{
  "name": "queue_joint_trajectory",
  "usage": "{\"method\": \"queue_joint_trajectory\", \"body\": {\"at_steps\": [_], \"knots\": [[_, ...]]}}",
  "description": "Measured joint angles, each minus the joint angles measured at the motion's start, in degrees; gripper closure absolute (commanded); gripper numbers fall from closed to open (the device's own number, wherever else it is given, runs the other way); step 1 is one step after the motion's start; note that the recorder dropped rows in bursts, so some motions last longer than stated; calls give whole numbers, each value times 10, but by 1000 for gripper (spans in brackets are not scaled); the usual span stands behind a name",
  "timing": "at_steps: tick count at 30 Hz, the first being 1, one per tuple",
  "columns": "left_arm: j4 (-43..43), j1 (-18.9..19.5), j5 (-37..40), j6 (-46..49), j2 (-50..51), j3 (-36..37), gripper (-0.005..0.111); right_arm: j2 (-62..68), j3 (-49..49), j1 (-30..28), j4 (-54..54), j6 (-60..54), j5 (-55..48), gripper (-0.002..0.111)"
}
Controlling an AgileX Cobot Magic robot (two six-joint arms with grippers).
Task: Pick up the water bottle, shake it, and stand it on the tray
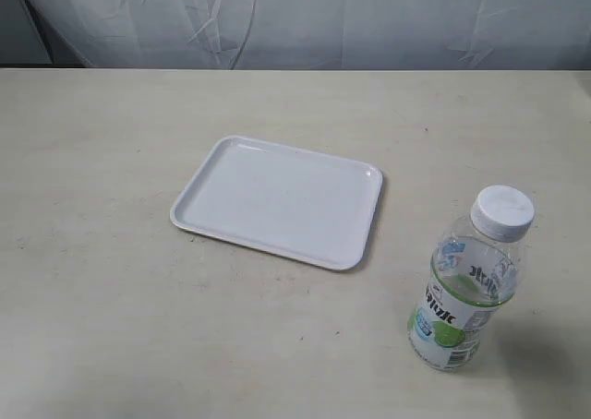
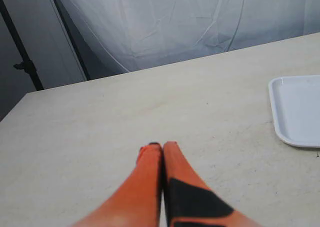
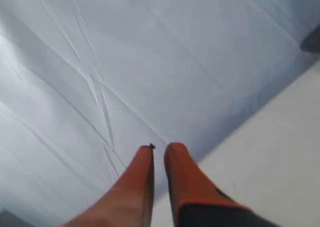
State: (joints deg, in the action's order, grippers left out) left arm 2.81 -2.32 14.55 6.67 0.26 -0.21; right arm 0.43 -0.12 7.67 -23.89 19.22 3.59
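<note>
Bottle (image 1: 468, 282) upright at 4 o'clock from tray (image 1: 277, 200), untouched. Left gripper (image 2: 162, 145) pressed together, right gripper (image 3: 159, 147) nearly together. Closed-jaw approach could topple it.

Soft, even light fills the room — bright enough, nothing harsh. The water bottle (image 1: 470, 281) throws only a faint, smudged shadow to its right on the table (image 1: 102, 308). The tray (image 1: 277, 200) shows a mild sheen, no glare. The right wrist view is blurred — its orange fingers (image 3: 135, 187) and the white curtain (image 3: 150, 62) look soft.
</note>
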Motion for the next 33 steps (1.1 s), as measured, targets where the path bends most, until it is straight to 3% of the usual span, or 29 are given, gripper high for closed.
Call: {"method": "queue_joint_trajectory", "body": {"at_steps": [6,12,13,15,16,20,22,26,33], "knots": [[0,0,0,0,0,0,106,-1,0,0,-71,10,177,96],[0,0,0,0,0,0,106,-1,0,0,-31,200,200,96],[0,0,0,0,0,0,106,-1,0,0,15,237,199,96],[0,0,0,0,0,0,106,-1,-9,0,216,347,190,103],[0,0,0,0,0,0,106,-1,-24,0,350,425,185,109],[0,0,0,0,0,0,106,18,-106,0,920,824,163,109],[0,0,0,0,0,0,106,51,-146,0,1090,937,154,109],[0,0,0,0,0,0,106,136,-227,0,1208,999,152,109],[0,0,0,0,0,0,106,321,-354,0,1231,989,118,109]]}}
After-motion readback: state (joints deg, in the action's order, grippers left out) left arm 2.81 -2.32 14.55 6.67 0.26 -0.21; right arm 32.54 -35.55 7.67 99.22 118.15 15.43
